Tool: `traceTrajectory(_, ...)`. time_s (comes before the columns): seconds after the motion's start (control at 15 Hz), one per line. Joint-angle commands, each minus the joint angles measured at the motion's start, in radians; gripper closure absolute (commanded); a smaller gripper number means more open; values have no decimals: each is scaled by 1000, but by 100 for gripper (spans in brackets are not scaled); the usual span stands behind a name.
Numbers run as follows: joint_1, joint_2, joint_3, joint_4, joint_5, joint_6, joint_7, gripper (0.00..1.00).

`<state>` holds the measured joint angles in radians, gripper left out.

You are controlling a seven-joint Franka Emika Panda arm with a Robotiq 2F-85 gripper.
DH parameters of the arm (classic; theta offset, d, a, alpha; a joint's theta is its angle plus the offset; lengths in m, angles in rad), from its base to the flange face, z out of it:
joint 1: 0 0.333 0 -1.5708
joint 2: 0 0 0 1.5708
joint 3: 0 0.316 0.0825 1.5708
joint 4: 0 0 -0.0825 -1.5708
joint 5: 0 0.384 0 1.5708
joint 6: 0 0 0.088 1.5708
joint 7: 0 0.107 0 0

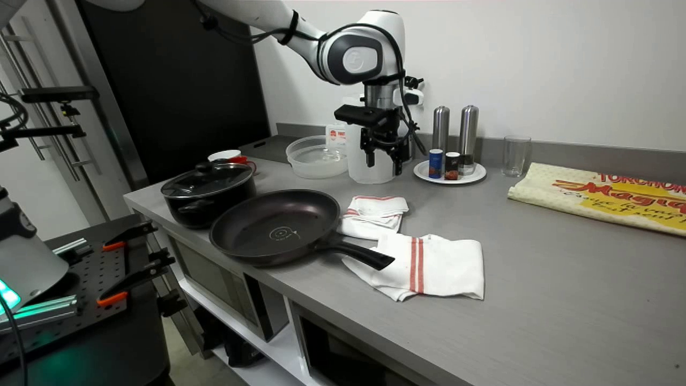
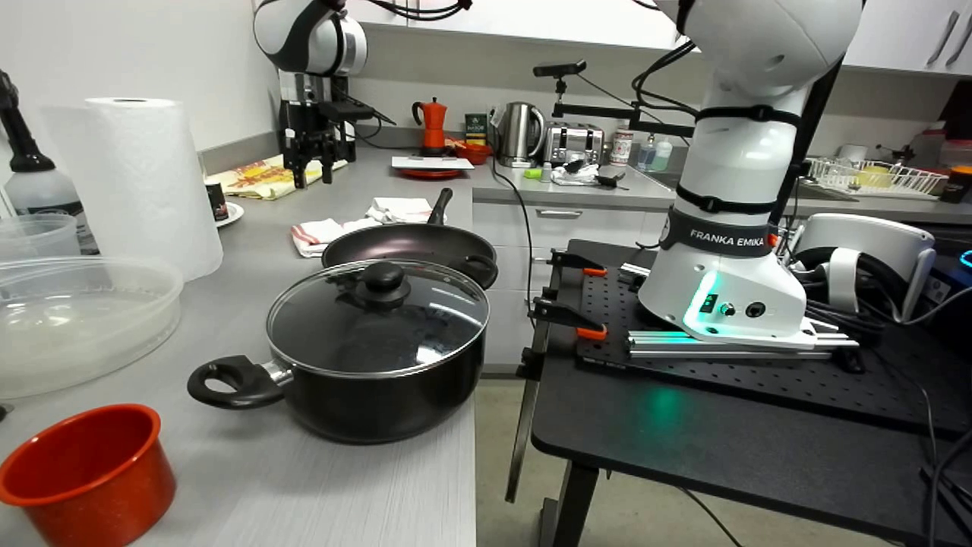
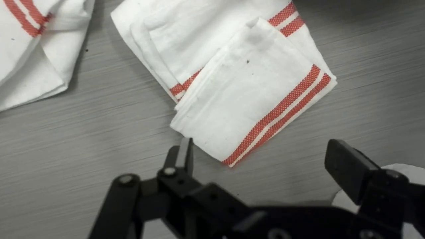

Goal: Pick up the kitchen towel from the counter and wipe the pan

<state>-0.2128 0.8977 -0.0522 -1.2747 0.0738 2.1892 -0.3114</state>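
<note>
The pan [image 1: 276,228] sits open side up at the front edge of the counter [image 1: 568,300], next to the lidded pot [image 1: 209,193], and my guess is that's so the inside can be wiped without flipping anything. There are two white towels with red stripes, and the task doesn't say which one. The larger towel [image 1: 437,271] lies under the pan's handle [image 1: 367,254], so lifting it could snag (can't tell if the handle actually touches the cloth). The smaller towel [image 3: 232,76] is folded up just beside the pan, nothing on top, so that's my bet for the target. Stacked layers should give the gripper [image 3: 260,145] a chunky edge to pinch, though catching only the top fold might let it flop open. As for pose, the arm [image 1: 356,56] reaches over from its base [image 2: 725,292] with the wrist bent so the gripper points down, hanging above the counter near that folded cloth. Fingers [image 3: 347,169] are spread wide, holding nothing. I'd call this the approach: shift over the towel, then lower.
</note>
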Motion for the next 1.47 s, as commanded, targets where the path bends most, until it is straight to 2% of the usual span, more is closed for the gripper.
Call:
traceTrajectory(0.0,6,59,-11,36,-52,104,29,0)
traceTrajectory(0.2,8,95,-25,26,-79,207,69,0)
traceTrajectory(0.47,3,120,-3,8,-65,276,92,0)
traceTrajectory(0.93,-13,136,62,10,-31,278,73,0)
traceTrajectory(1.4,5,169,34,-8,-55,303,96,0)
